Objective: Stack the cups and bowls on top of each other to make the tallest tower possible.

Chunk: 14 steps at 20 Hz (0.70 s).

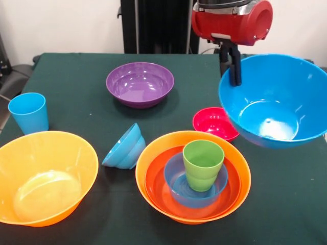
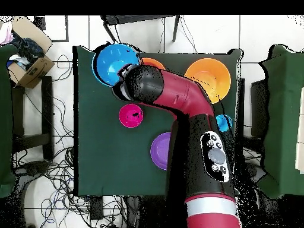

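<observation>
No readable brand, label or writing on any bowl, cup or on the arm; the arm's round control panel in the overhead view shows only buttons.

Surface (image 1: 76,76): dark green cloth over a table. Room: pale wall behind, white tiled floor strewn with cables, an open cardboard box (image 2: 27,62) on a side table.

Landmark: the tower (image 1: 193,176), front centre-right. It is a big orange bowl holding a red-orange bowl, then a small blue bowl, with the lime green cup (image 1: 203,164) upright in the middle.

Left to right, front view:
- Light blue cup (image 1: 29,112), upright, far left of the tower, well apart.
- Second big orange bowl (image 1: 46,176), upright, left of the tower, near the front edge.
- Blue bowl on its side (image 1: 125,148), just beside the tower's left rim, mouth facing left.
- Purple bowl (image 1: 140,84), upright, behind the tower and left.
- Pink-red bowl (image 1: 214,123), small, just behind the tower's right rim, partly hidden by the big blue bowl.
- Big blue bowl (image 1: 276,99), lifted and tilted toward the camera, right of and above the tower.

Tool (image 1: 234,64): black fingers come down from the red wrist and clamp the big blue bowl's far rim, one finger inside the wall.
</observation>
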### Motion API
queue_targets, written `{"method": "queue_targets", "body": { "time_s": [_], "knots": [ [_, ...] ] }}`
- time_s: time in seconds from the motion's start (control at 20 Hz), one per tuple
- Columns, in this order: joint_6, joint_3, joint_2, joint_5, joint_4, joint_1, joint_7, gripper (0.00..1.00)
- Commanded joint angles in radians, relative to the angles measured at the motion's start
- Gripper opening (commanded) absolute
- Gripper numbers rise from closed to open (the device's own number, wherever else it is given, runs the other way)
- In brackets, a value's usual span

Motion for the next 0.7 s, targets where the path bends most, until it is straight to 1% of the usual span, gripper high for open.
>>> {"method": "queue_targets", "body": {
  "time_s": [0.05, 0.15, 0.4, 0.7],
  "knots": [
    [0.120, 0.135, 0.018, -0.129, -0.072, -0.028, -0.283, 0.00],
    [0.133, 0.144, 0.020, -0.148, -0.092, -0.034, -0.278, 0.00],
    [0.193, 0.171, 0.032, -0.168, -0.130, -0.055, -0.266, 0.00],
    [0.284, 0.183, 0.016, -0.190, -0.186, -0.063, -0.257, 0.00]
  ]
}}
